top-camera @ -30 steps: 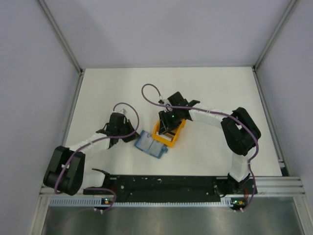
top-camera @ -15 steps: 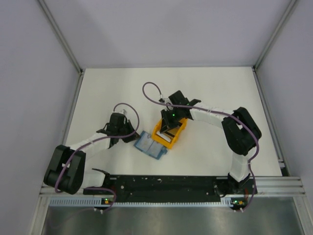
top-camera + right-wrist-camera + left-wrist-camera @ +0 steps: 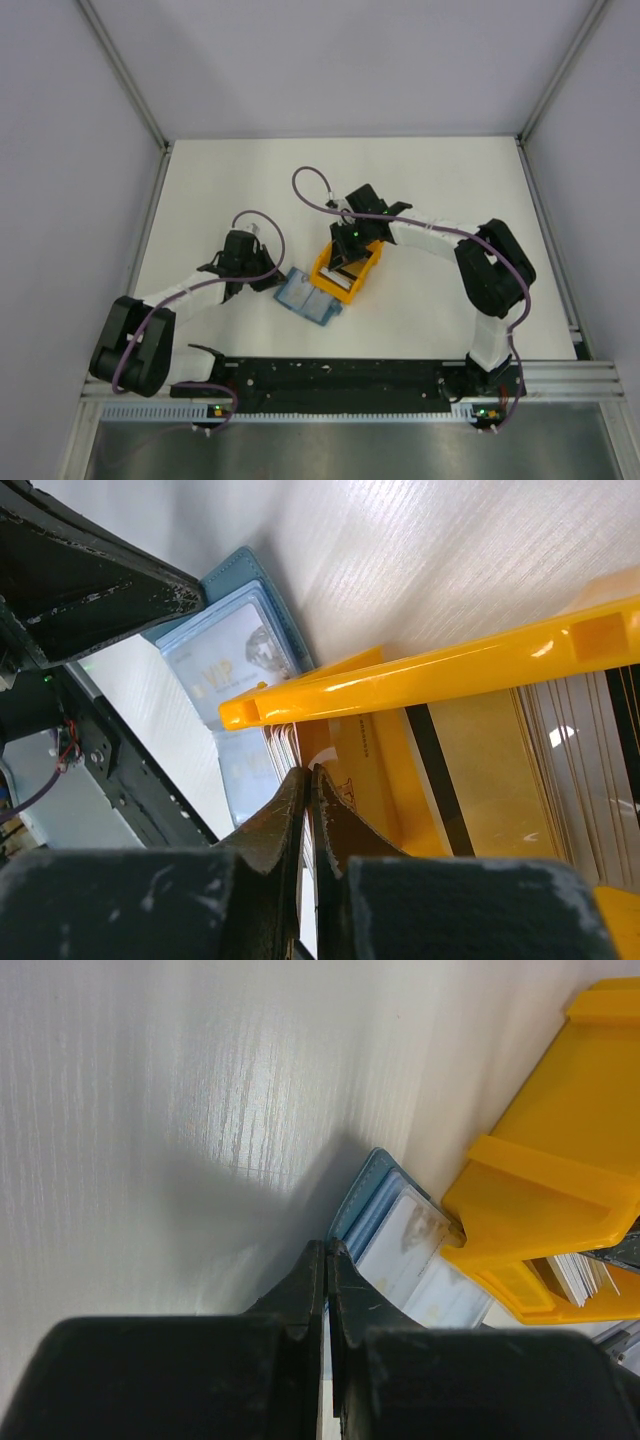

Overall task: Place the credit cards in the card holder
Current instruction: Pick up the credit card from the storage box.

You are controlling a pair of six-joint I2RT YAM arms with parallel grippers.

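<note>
Task is sitting partway, by my read. The card holder (image 3: 308,296) is lying open on the desk (image 3: 250,180), just near-left of the orange rack (image 3: 352,280) and touching its corner in the left wrist view. The right wrist cam is showing pale cards w/ "VIP" print behind two of its clear pockets, so prob some are already in. Plenty of credit cards (image 3: 570,770) are standing on edge in the rack, so most of the job is looking undone.

Left gripper (image 3: 327,1255) is sitting w/ jaws fully together, tips at the holder's left edge. A pale sliver is showing between the fingers, but I can't tell whether it's nipping the flap or just pressing on it. I'm guessing it's steadying the holder.

Right gripper (image 3: 307,778) is reaching down into the rack, jaws also together, tips in among the card edges at the near-left end of the stack. Whether one card is pinched between them isn't showing clearly; could be, since the cards are so thin.

Vs a sec ago: right jaws have come from part-open to closed. The rack is reading almost the same from the top cam, still showing its open top with the cards inside, so it's prob nudged a bit at most. Left arm and holder are staying put.
</note>
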